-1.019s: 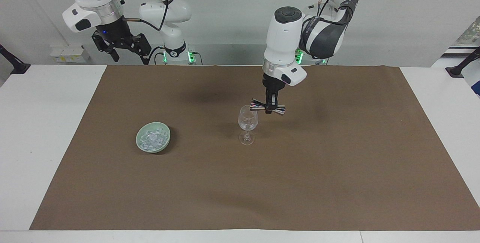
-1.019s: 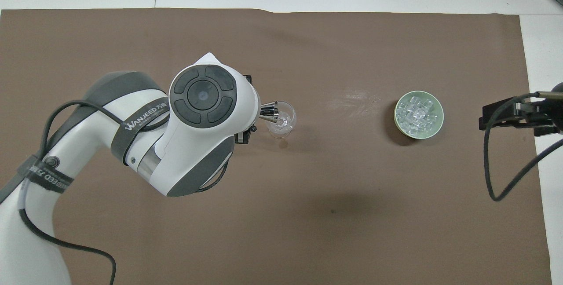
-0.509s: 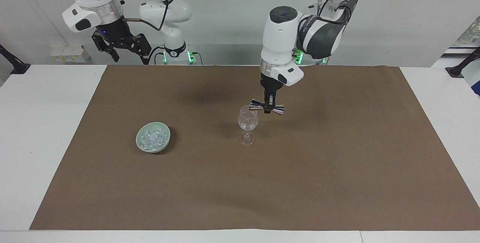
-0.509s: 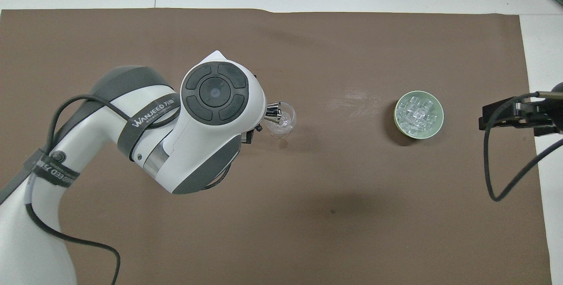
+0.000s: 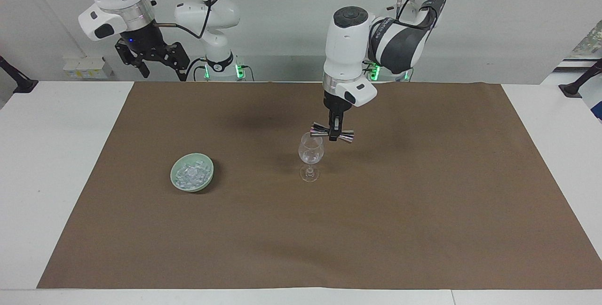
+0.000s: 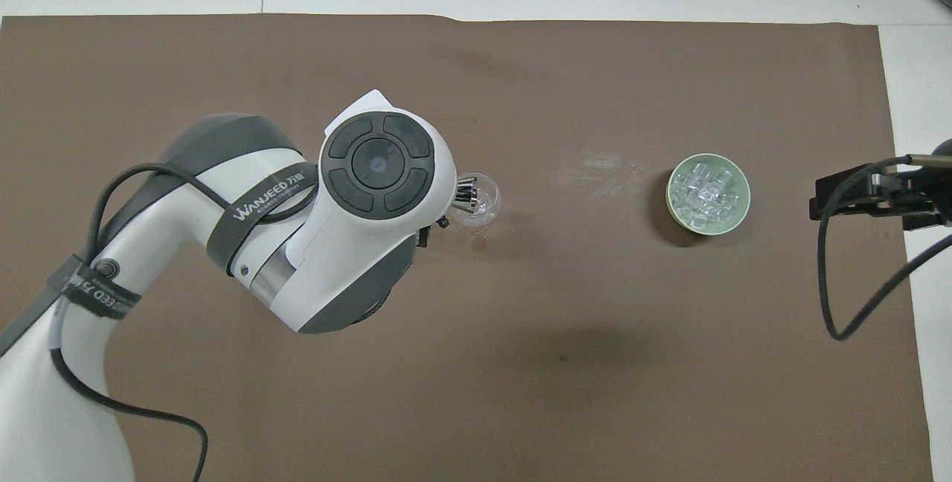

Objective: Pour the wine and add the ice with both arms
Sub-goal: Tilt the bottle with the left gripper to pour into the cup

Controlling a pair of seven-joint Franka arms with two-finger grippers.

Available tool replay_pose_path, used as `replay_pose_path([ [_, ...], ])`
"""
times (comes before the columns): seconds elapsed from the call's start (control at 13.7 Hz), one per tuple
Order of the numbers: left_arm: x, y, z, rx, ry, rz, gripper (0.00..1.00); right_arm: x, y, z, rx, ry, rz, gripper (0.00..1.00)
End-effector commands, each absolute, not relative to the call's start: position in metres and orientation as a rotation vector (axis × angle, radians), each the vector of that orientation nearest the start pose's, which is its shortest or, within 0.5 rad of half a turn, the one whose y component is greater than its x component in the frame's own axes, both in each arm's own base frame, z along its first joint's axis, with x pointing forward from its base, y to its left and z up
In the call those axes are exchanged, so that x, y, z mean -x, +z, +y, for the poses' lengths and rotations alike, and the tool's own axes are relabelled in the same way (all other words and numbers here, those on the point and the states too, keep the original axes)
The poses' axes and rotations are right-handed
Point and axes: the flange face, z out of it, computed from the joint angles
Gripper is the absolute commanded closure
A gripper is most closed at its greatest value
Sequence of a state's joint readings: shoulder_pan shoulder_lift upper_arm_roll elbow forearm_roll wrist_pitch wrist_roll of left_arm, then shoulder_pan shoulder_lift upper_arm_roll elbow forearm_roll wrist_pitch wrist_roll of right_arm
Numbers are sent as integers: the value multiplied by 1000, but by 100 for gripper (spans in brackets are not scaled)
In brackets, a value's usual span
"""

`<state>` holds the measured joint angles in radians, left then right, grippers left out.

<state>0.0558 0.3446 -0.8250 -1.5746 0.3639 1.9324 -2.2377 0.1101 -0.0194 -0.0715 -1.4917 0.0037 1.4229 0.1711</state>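
A clear stemmed glass (image 5: 311,156) (image 6: 477,204) stands upright near the middle of the brown mat. My left gripper (image 5: 333,136) is shut on a shiny double-ended metal jigger (image 5: 332,132) (image 6: 465,195), held nearly level with one end over the glass's rim. The ice (image 5: 191,174) (image 6: 705,193) is a heap of clear chunks in a pale green bowl (image 5: 175,180) (image 6: 671,207) toward the right arm's end of the table. My right gripper (image 5: 157,68) (image 6: 855,192) is open and empty, raised by its base, waiting.
The brown mat (image 5: 423,211) covers most of the white table (image 5: 56,154). The left arm's white body hides the mat beside the glass in the overhead view.
My left arm has shifted very slightly toward the glass, and the jigger is still nearly level over the rim. The right arm has not moved.
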Motion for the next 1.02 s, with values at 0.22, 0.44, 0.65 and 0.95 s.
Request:
replay_pose_path([
  [0.22, -531, 515, -391, 2469, -204, -2097, 100, -530, 659, 15, 3144, 52, 180, 0],
  [0.44, -531, 517, -392, 2474, -221, -2094, 100, -529, 661, 15, 3144, 48, 177, 0],
  [0.65, -532, 515, -391, 2470, -225, -2089, 100, -529, 661, 15, 3144, 48, 177, 0],
  [0.95, -535, 516, -392, 2480, -192, -2112, 100, -529, 661, 15, 3144, 48, 180, 0],
])
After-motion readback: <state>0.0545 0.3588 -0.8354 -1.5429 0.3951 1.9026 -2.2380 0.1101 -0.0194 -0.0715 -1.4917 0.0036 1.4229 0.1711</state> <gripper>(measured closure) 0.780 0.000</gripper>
